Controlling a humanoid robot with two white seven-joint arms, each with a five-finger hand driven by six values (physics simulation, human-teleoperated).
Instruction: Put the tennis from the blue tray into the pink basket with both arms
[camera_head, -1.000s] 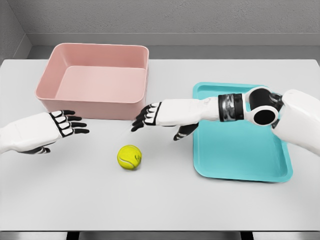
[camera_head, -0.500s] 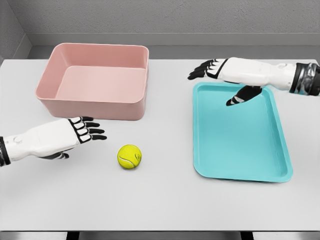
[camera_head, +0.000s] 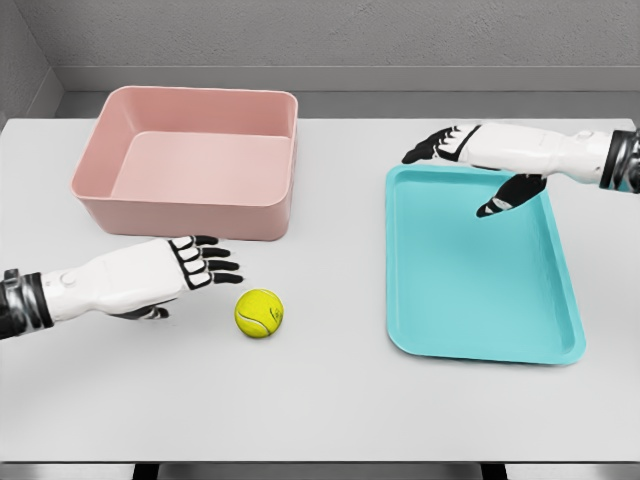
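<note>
Nearest, the yellow tennis ball (camera_head: 259, 313) lies on the white tabletop (camera_head: 320, 400), outside both containers, between the blue tray (camera_head: 480, 262) and the left hand (camera_head: 190, 264), which hovers just beside it with fingers spread and holding nothing. Farther back, the right hand (camera_head: 462, 147) hangs over the tray's far edge, fingers apart and empty, and the pink basket (camera_head: 190, 160) stands at the far left.

Head camera, steep downward over table (camera_head: 330, 400)
</note>
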